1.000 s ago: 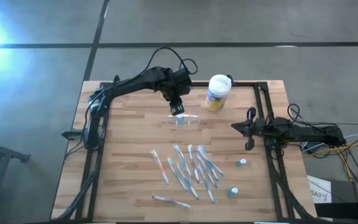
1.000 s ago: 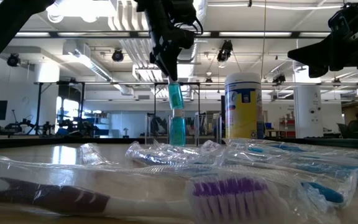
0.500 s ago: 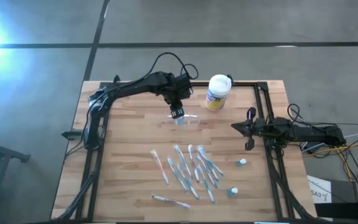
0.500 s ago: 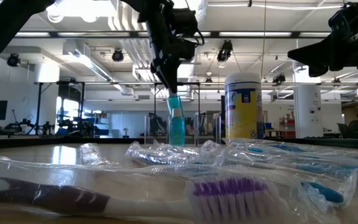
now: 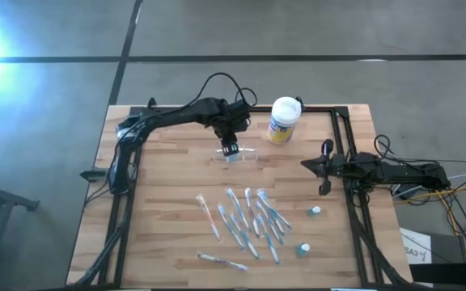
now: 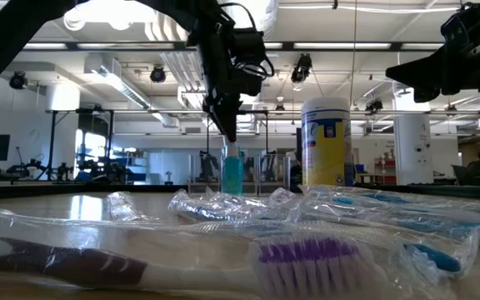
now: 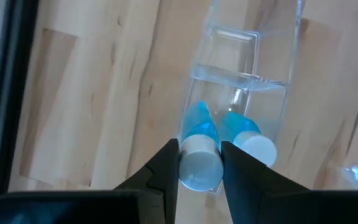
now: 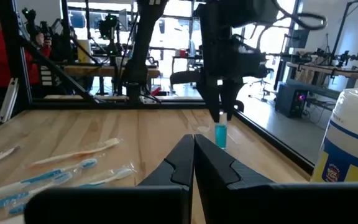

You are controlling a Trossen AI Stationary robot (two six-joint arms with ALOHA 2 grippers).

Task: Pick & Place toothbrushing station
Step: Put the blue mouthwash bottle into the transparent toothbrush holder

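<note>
The see-through holder (image 5: 241,156) stands on the table at the far middle; it also shows in the left wrist view (image 7: 244,68) and the low view (image 6: 265,171). My left gripper (image 5: 230,148) is over it, shut on a small blue tube with a white cap (image 7: 199,155). The tube also shows in the low view (image 6: 232,171) and the right wrist view (image 8: 220,135). A second blue tube (image 7: 248,140) stands in the holder beside it. My right gripper (image 5: 324,168) is shut and empty at the table's right side, off the table top. My left gripper pinches the blue tube by its white cap end (image 7: 197,167) between its two fingers. The fingers come from above, pointing down. The tube stands upright below them, its lower end down inside the see-through holder; whether it rests on the holder's floor, I cannot tell.
A white-lidded canister with a yellow label (image 5: 283,120) stands just right of the holder. Several wrapped toothbrushes (image 5: 249,220) lie in the table's middle and near part. Two small tubes (image 5: 315,211) (image 5: 303,250) lie at the right. Bare wood shows at the table's left.
My left gripper has gone down with the blue tube. The tube, held above the holder before, is now lowered into it beside the second tube and stays upright.
</note>
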